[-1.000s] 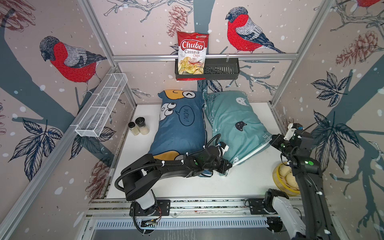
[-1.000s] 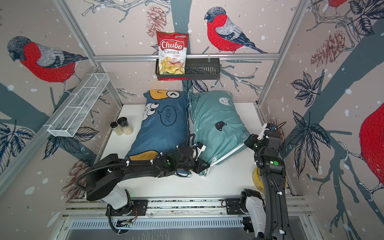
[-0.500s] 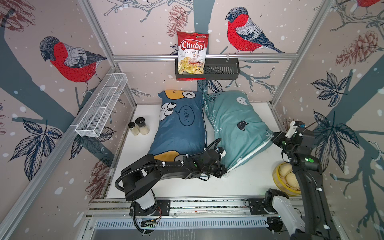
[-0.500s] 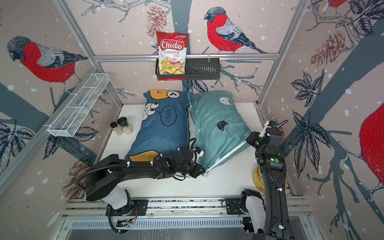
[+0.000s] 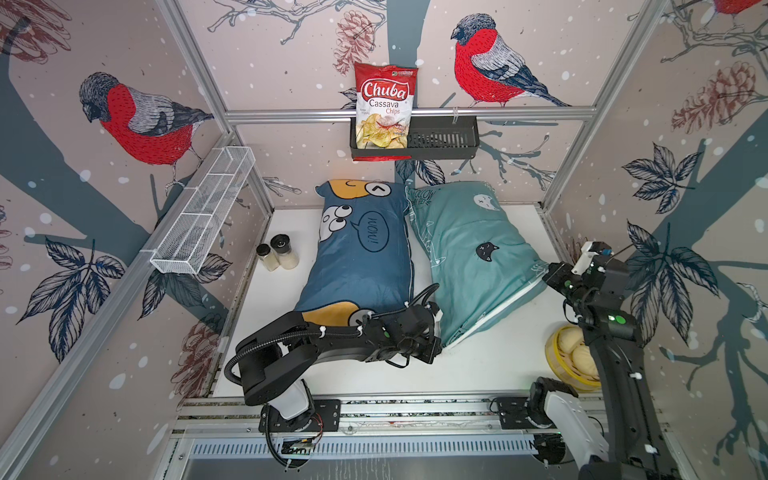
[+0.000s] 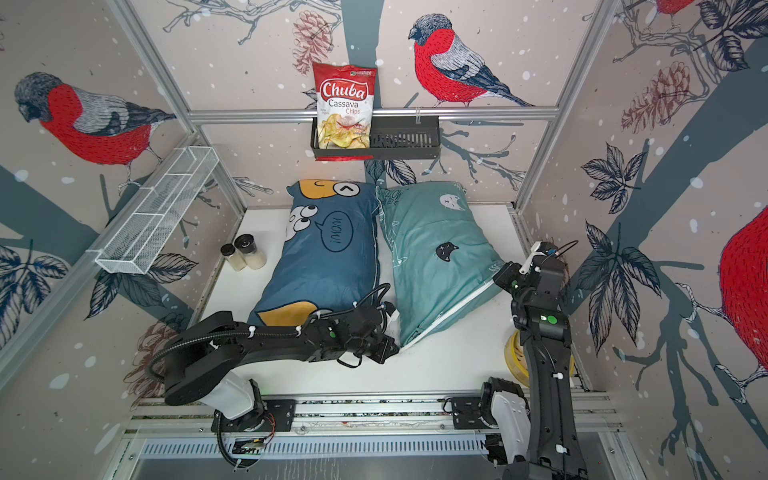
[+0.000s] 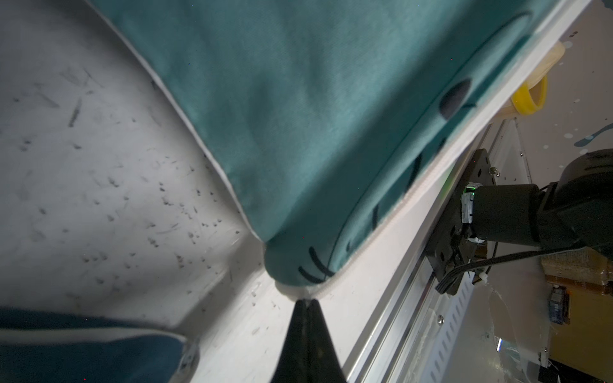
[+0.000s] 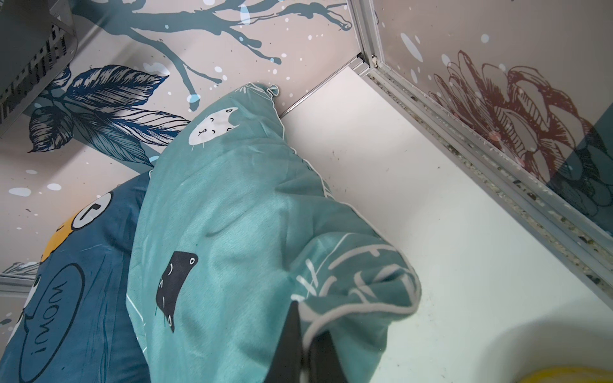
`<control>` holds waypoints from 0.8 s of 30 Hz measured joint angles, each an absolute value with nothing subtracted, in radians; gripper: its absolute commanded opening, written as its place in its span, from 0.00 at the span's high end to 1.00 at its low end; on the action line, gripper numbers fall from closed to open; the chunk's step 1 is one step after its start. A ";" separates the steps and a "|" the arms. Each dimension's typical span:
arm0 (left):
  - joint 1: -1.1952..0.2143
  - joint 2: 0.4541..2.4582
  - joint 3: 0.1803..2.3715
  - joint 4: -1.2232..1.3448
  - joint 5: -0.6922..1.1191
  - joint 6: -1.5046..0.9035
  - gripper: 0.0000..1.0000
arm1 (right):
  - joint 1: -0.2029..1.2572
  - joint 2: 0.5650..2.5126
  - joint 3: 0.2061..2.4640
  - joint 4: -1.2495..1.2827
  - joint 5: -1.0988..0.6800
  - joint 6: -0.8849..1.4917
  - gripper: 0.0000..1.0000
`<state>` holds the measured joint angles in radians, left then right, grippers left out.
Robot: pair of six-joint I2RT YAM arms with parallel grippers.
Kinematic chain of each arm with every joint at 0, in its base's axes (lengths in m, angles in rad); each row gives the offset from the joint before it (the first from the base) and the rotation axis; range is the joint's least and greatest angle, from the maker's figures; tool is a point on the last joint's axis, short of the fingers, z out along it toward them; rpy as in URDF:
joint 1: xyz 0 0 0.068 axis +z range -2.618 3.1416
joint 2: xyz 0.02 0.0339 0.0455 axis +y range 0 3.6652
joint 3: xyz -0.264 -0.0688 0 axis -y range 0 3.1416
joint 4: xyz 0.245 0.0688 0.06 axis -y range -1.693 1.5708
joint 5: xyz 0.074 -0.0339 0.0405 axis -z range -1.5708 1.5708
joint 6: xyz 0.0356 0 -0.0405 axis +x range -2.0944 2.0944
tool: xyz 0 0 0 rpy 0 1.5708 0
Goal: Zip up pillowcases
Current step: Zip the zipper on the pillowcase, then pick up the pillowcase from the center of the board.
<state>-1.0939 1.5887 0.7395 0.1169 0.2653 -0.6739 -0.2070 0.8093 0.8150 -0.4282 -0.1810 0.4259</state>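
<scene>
around: spice jars (image 5: 277, 252), yellow basket (image 5: 549, 359) | obstacle: blue pillowcase (image 5: 361, 257) touching teal pillowcase (image 5: 469, 266)

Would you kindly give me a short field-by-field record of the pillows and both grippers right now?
Pillows: teal stuffed fabric pillow with cat faces beside dark blue stuffed fabric pillow with cartoon faces, both on white table
Left gripper: jaws shut on teal pillow's near corner, at white zipper edge
Right gripper: jaws shut on that edge's other corner
</scene>
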 measured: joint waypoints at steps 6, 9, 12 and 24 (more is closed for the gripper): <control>-1.094 1.529 0.696 0.106 0.253 -0.674 1.00 | -0.249 0.807 0.817 -0.434 -0.198 0.425 1.00; -1.094 1.502 0.691 0.086 0.234 -0.677 1.00 | -0.256 0.808 0.805 -0.434 -0.218 0.425 0.97; -1.087 1.469 0.700 0.052 0.231 -0.677 0.72 | -0.258 0.801 0.793 -0.434 -0.229 0.425 0.48; -0.946 1.224 0.746 -0.078 0.031 -0.567 0.00 | -0.105 0.907 0.810 -0.418 -0.073 0.369 0.00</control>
